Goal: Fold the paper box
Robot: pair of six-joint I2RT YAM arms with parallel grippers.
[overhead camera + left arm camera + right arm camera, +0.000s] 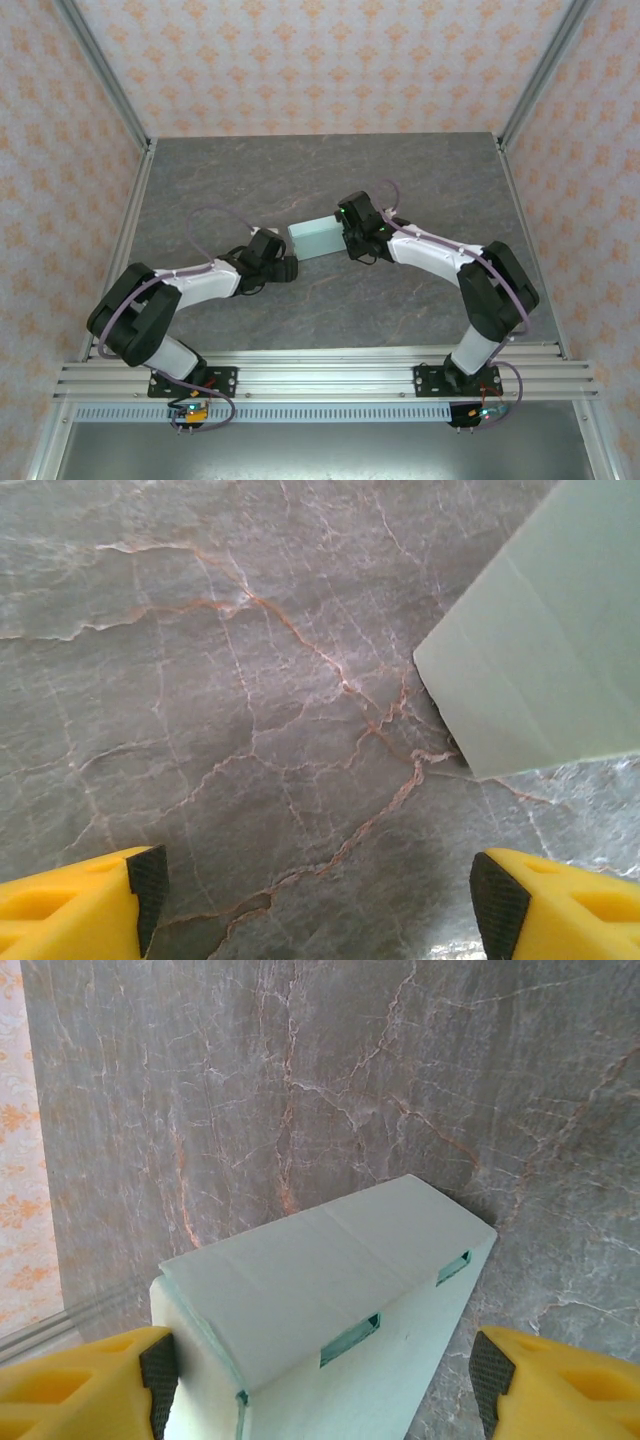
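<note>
**Paper box [315, 238] looks nearly folded near middle of tabletop [420, 180]**

The mint-green box sits closed near the tabletop's centre, a little toward the far edge. Its tabs appear seated in two side slots [350, 1341] (judging from the right wrist view). The right pincer [320, 1370] straddles one end, released, one finger against the wall. The left pincer [318, 880] hangs released over bare stone beside a corner. The folding seems still under way, with some work left before backing away.

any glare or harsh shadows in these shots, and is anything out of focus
Top external: soft even light, no harsh shadows, all sharp. Left wrist: small glare patch on the table beside the left gripper, thin dark shadow under the paper box corner. Right wrist: the box shades the table on its right, and the right gripper looks slightly soft.
</note>
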